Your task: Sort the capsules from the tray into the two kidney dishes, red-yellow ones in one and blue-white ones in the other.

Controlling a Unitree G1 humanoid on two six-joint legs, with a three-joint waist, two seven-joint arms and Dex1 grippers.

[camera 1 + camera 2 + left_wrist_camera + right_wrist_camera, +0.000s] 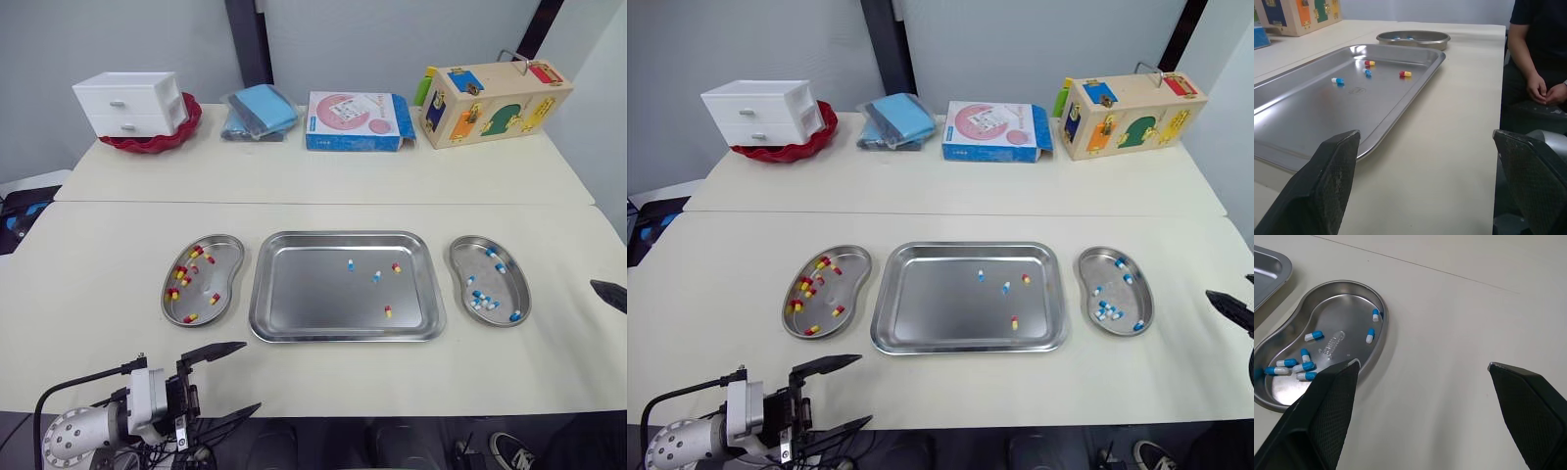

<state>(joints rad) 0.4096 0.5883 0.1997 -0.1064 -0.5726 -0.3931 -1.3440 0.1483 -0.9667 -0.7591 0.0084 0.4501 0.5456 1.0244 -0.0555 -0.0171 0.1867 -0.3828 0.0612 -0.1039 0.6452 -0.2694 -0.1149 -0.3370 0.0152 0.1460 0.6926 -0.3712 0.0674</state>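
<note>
The left tool (248, 375) hangs at the near edge of the counter (118, 255), fingers spread wide and empty. It points along the tray (348, 336), probably ready for a pick. The right tool (1421, 365), also spread and empty, sits just beside the right dish (1337, 303), well placed to serve it. Four capsules lie on the tray: two blue-white capsules (351, 264) and two red-yellow capsules (388, 311), apart enough to pinch singly. The left dish (227, 257) holds only red-yellow ones, the right dish only blue-white. Nothing blocks either reach. Along the far side stand a drawer box (132, 103), a blue pack (260, 111), a flat box (358, 120) and a toy box (495, 103), all well clear. A person (1542, 90) sits at the counter's near side, toward the right.
</note>
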